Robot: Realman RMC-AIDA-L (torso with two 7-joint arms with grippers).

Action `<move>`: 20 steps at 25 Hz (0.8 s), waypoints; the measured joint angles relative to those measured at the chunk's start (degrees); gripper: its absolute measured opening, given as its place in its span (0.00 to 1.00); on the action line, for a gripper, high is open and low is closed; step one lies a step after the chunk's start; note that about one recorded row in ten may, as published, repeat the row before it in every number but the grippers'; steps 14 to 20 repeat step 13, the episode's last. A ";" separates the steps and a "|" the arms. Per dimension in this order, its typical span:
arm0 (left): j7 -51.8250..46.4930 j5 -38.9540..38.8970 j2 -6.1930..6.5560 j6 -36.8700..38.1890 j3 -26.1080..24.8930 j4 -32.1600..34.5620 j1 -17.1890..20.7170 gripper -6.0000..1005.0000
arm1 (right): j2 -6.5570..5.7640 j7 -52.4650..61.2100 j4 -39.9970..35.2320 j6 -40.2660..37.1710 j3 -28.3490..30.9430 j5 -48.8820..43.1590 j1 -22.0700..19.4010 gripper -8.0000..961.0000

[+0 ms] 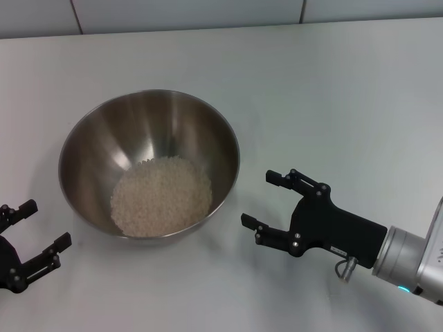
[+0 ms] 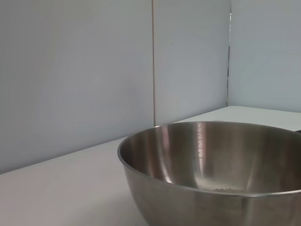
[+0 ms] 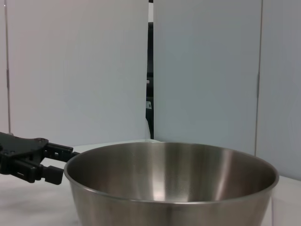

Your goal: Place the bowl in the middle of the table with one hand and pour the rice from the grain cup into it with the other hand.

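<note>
Bowl (image 1: 149, 162): upright on white tabletop (image 1: 332, 90), rice (image 1: 161, 195) heaped in its bottom. Right end effector (image 1: 261, 201): fingers spread wide, empty, just beside bowl's rim. Left end effector (image 1: 33, 232): spread wide, empty, near bowl's opposite side, at head view's left edge.

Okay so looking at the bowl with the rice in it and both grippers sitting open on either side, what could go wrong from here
Two risks, both judgement calls. The right gripper sits open, close to the rim of the bowl; a careless move could knock the bowl and slide it across the table. The left gripper is also open beside the bowl, so the same applies. A hard bump might scatter the rice. No grain cup is visible.
</note>
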 joint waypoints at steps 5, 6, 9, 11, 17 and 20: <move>0.02 0.00 -0.01 0.00 0.00 -0.03 0.18 0.80 | 0.05 -0.04 0.23 -0.03 -0.04 0.00 -0.12 0.86; 0.02 0.03 -0.12 0.00 0.00 0.01 0.24 0.80 | 0.08 -0.05 0.24 -0.03 -0.07 0.01 -0.15 0.86; 0.05 0.15 -0.28 0.00 0.00 0.14 0.26 0.80 | 0.12 -0.06 0.33 -0.03 -0.13 0.01 -0.14 0.86; 0.08 0.21 -0.33 0.00 0.00 0.16 0.27 0.80 | 0.14 -0.08 0.46 -0.03 -0.13 0.01 -0.15 0.86; 0.10 0.28 -0.35 0.00 0.00 0.16 0.27 0.80 | 0.14 -0.08 0.51 -0.03 -0.13 0.01 -0.17 0.86; 0.10 0.28 -0.35 0.00 0.00 0.16 0.27 0.80 | 0.14 -0.08 0.51 -0.03 -0.13 0.01 -0.17 0.86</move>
